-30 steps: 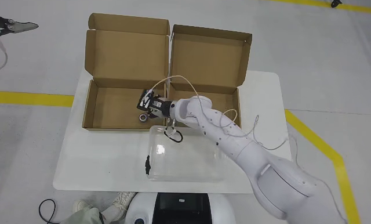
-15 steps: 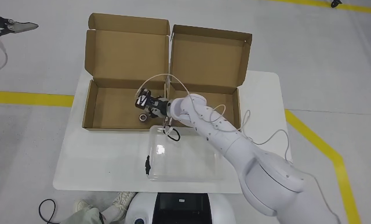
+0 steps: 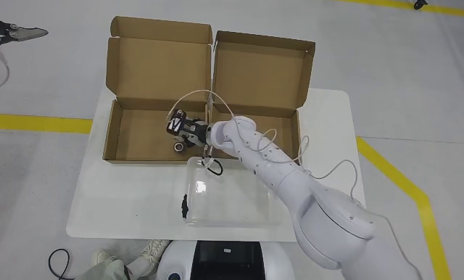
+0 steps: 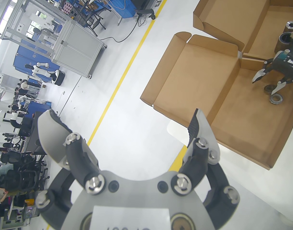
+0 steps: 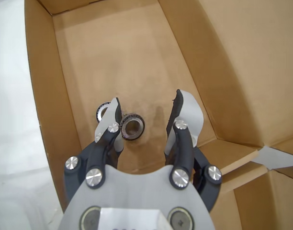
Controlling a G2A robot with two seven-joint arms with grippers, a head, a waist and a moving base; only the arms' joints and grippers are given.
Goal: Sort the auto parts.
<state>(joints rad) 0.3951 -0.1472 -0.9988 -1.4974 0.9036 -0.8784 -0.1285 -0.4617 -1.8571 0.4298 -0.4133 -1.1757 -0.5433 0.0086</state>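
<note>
Right gripper fingers apart above ribbed metal ring, cardboard box; left gripper fingers apart.

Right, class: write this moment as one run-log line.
right gripper: open, over two bearings | location: left cardboard box | left gripper: open, empty

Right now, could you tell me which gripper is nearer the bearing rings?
Right. The right gripper hangs open just over the bearing rings in the box; the left gripper is open, well clear outside it.
</note>
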